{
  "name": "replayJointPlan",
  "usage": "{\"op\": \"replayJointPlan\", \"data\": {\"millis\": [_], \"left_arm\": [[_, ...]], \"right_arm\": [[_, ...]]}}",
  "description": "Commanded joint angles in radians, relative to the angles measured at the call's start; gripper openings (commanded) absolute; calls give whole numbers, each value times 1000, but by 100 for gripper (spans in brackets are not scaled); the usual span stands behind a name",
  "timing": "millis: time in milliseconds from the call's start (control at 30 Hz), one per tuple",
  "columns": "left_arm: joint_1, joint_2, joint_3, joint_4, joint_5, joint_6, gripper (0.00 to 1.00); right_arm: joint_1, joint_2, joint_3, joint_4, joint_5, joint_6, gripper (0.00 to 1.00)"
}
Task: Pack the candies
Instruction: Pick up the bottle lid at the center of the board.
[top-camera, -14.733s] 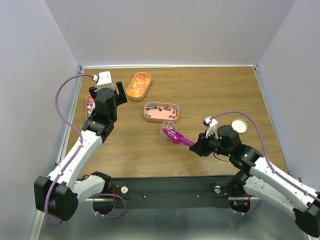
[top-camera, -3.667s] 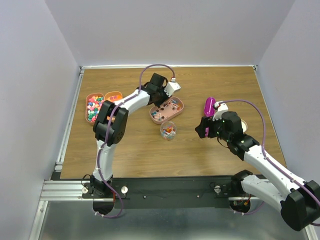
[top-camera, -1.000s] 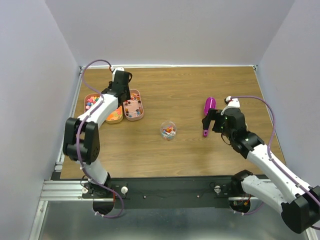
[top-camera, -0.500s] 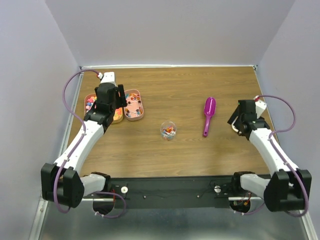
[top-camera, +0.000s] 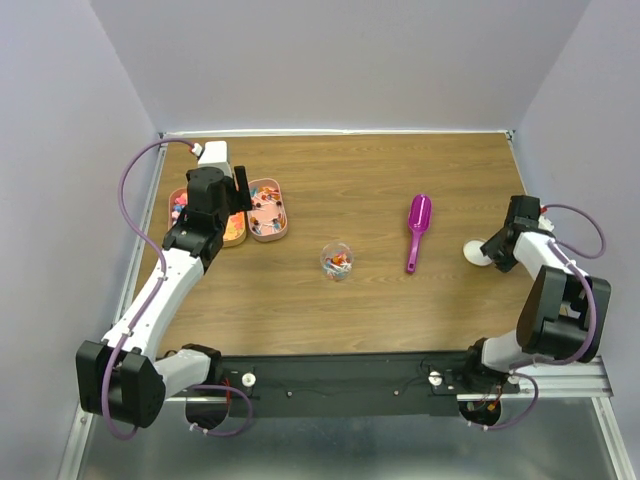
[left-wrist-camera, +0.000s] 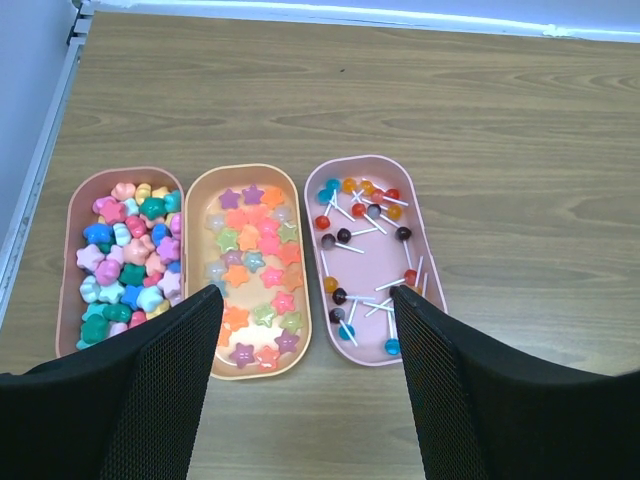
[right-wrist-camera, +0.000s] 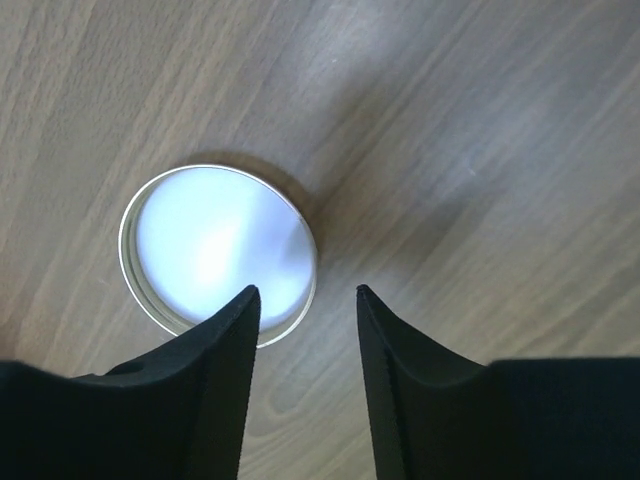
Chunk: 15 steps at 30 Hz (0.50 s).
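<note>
The left gripper (left-wrist-camera: 305, 292) is hovering, spread wide, above three trays (left-wrist-camera: 246, 169), with the candies (top-camera: 338, 261) sitting in a small cup (top-camera: 325, 264) well to its right. The right gripper (right-wrist-camera: 306, 290), also spread, is hanging over a white lid (right-wrist-camera: 218, 255) lying just left of its gap.

I see a wood table (top-camera: 380, 180). Back left: three oblong trays (left-wrist-camera: 246, 167) side by side, long sides close together. Mid-table: small clear cup (top-camera: 337, 262), upright. Right of it, apart: magenta scoop (top-camera: 417, 228) lying flat, bowl toward the back. Near right edge: round white lid (top-camera: 476, 251).
</note>
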Motion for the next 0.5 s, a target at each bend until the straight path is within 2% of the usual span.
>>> {"op": "replayJointPlan", "data": {"millis": [0,167,433,467], "left_arm": [[2,-5,-4,19,24,18,76],[2,7,-3,19,34,18,75],[2,21,-6,19,28,21,75],[2,21,-7,19,29,22,74]], "right_arm": [[-10,61,31,69,-86,13,46],[-10,111,24,94,-95,-9,34],[-10,147,9,94,-73,-21,31],[-10,145,5,94,-69,-24,26]]}}
